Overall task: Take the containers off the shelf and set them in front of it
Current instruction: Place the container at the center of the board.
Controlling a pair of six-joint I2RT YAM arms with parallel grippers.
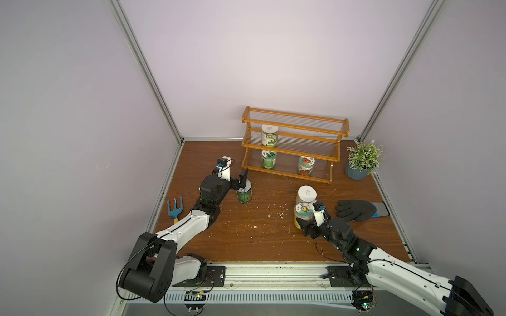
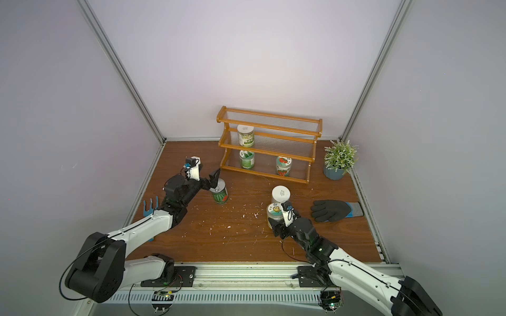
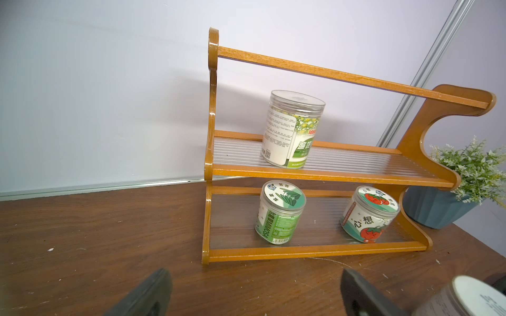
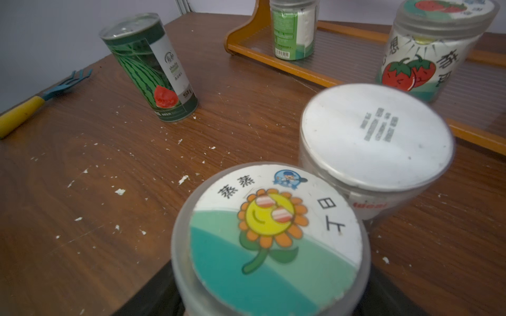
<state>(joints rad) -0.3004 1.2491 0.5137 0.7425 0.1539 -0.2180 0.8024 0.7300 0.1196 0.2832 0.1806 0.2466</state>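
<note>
Both top views: our left hand (image 1: 242, 181) spread wide just over the watermelon can (image 1: 244, 194), in front of the shelf (image 1: 294, 127); left wrist: leaf jar (image 3: 280, 213), tomato jar (image 3: 368, 216), taller tin (image 3: 293, 128) on the shelf; right wrist: we see the right hand (image 4: 269, 299) pinching the flower jar (image 4: 273, 238) in front of the shelf.

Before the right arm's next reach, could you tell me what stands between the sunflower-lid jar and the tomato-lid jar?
The white-lidded jar stands between them; both top views and the right wrist view show it.
</note>
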